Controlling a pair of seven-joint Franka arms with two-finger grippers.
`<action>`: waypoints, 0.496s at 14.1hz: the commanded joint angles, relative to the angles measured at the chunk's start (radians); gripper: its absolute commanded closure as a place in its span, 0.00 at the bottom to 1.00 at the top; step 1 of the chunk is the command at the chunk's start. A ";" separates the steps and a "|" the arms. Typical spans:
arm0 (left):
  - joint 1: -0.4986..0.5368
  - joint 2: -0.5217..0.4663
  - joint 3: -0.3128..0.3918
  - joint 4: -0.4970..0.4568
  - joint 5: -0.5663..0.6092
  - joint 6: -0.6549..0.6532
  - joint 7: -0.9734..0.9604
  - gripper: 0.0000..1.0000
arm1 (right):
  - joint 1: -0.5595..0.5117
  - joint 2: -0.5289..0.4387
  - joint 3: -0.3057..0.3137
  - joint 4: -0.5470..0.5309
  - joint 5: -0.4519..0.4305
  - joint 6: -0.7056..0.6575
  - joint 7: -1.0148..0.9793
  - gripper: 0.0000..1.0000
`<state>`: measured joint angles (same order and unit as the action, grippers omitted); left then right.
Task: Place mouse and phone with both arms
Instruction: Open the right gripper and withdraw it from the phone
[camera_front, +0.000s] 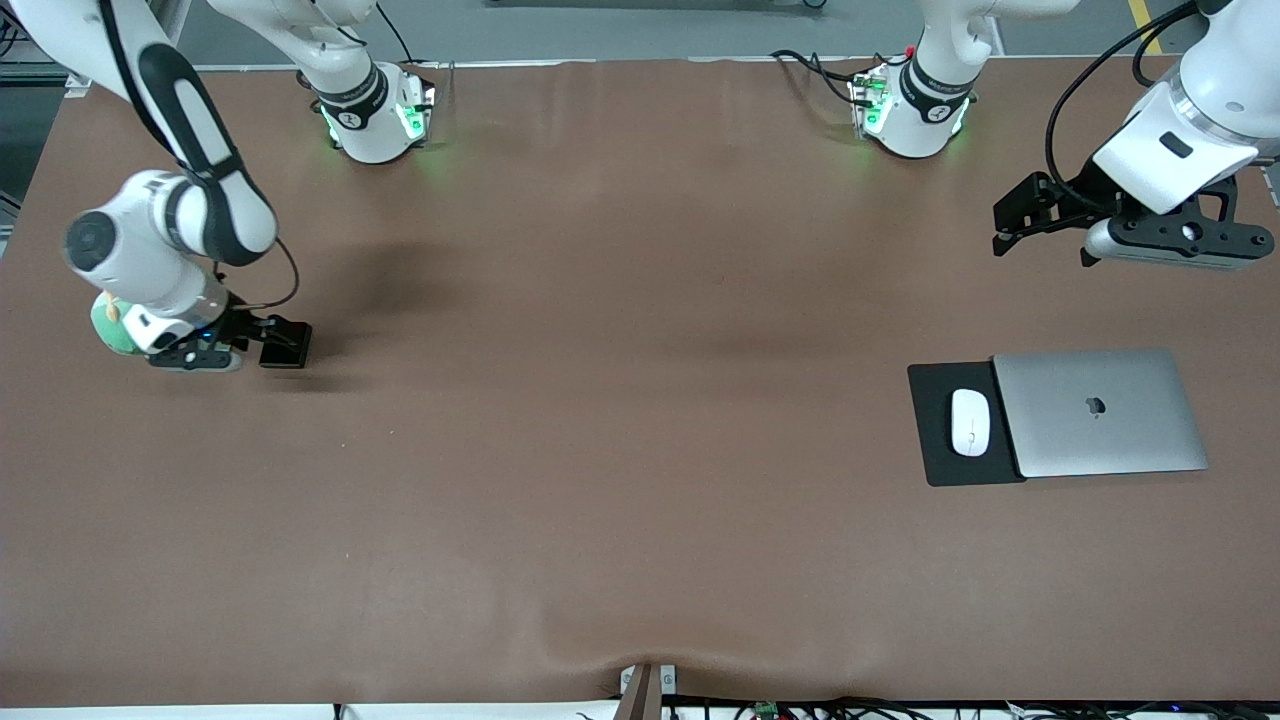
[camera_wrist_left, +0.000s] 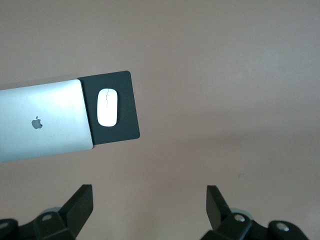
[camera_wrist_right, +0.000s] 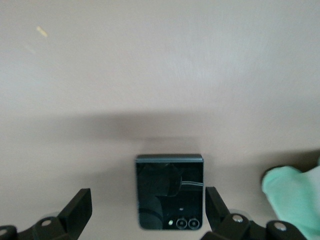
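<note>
- I read the right gripper (camera_front: 262, 345) low over the table (camera_front: 600, 420) at the right arm's end; its fingers (camera_wrist_right: 77, 207) stand spread wide, one on each side of the phone (camera_wrist_right: 170, 192), with a gap showing between each finger and the phone's edges; I see no contact.
- The phone lies flat on the table between those fingers, glossy face up, camera lenses at the edge closest to the wrist; in the front view I see it as a small dark block (camera_front: 285, 345) at the gripper's tip.
- A green soft object (camera_front: 112, 325) sits under the right arm's wrist; the right wrist view shows a pale green shape (camera_wrist_right: 295, 195) just beside the phone, not touching it; I cannot tell what it is.
- I read the left gripper (camera_front: 1015, 215) up in the air at the left arm's end of the table; its fingers (camera_wrist_left: 80, 205) are spread wide and hold nothing.
- The mouse (camera_front: 969, 421) rests on the black pad (camera_front: 940, 445), thin grey line up, well apart from the left gripper; the left wrist view shows it whole (camera_wrist_left: 107, 107) on the pad (camera_wrist_left: 125, 120).
- A closed silver laptop (camera_front: 1100, 412) lies on the table, overlapping the edge of the pad that faces the left arm's end; the mouse lies just beside the laptop's edge without touching it.
</note>
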<state>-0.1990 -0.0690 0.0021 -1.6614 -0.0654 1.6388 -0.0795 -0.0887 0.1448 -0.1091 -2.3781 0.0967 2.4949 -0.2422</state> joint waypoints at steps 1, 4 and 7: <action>0.001 -0.009 -0.004 -0.006 0.013 0.010 -0.017 0.00 | 0.003 -0.030 -0.008 0.207 0.002 -0.286 0.009 0.00; 0.001 -0.006 -0.004 0.008 0.019 0.010 -0.017 0.00 | -0.006 -0.025 -0.009 0.396 -0.031 -0.500 0.009 0.00; 0.001 0.000 -0.002 0.011 0.019 0.010 -0.017 0.00 | -0.002 -0.024 -0.008 0.572 -0.118 -0.676 0.009 0.00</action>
<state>-0.1987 -0.0690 0.0022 -1.6590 -0.0633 1.6460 -0.0795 -0.0906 0.0957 -0.1190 -1.9316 0.0283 1.9275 -0.2422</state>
